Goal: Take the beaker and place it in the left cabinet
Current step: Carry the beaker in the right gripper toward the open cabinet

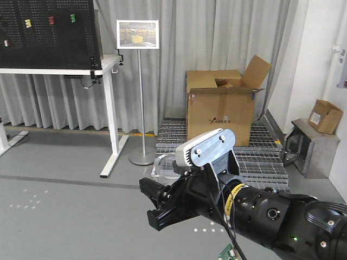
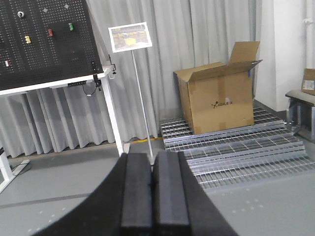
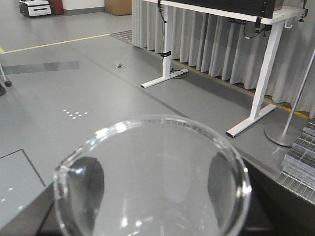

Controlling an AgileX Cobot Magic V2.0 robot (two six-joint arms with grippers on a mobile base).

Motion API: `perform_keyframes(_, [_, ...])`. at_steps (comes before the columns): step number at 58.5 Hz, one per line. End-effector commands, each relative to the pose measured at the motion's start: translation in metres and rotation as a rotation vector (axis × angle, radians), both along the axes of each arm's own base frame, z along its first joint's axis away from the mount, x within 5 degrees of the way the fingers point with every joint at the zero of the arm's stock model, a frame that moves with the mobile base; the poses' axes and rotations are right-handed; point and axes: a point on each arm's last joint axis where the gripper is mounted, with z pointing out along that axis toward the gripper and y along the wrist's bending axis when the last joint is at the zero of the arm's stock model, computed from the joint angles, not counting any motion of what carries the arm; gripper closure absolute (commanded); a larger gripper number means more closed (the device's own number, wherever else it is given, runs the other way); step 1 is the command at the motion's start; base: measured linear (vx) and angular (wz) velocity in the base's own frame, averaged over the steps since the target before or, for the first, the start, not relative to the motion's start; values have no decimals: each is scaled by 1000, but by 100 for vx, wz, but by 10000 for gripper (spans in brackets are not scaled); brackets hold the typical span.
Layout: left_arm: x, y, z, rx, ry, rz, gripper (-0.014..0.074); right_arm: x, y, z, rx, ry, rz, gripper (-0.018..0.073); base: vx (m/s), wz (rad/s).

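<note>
The beaker (image 3: 152, 147) is clear glass, and its round rim fills the lower half of the right wrist view. My right gripper (image 3: 155, 184) is shut on it, and the dark fingers (image 3: 91, 182) show through the glass on both sides. In the front view the beaker (image 1: 164, 165) rises just ahead of the right arm's silver camera, above the black right gripper (image 1: 149, 205), over the grey floor. My left gripper (image 2: 152, 191) is shut, pads pressed together with nothing between them. The left cabinet is out of view.
A white-legged table (image 1: 111, 108) with a black pegboard stands at the left. A sign stand (image 1: 142, 157) rises beside it. An open cardboard box (image 1: 222, 108) sits on metal grating (image 1: 271, 162). A smaller box (image 1: 325, 116) rests on a grey unit at the right.
</note>
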Motion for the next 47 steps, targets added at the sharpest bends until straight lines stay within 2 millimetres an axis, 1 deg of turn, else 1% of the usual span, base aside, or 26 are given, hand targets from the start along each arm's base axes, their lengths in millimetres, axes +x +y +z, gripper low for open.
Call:
perform_keyframes(1, [-1, 0, 2, -15, -76, -4, 595, -6, -2, 31, 97, -99, 32, 498, 63, -4])
perform_keyframes(29, [-1, 0, 2, -15, -76, -4, 595, -6, -2, 31, 96, -98, 31, 498, 60, -5])
perform_keyframes(47, [-1, 0, 2, -15, -76, -4, 595, -6, -2, 31, 97, -99, 32, 498, 54, -17])
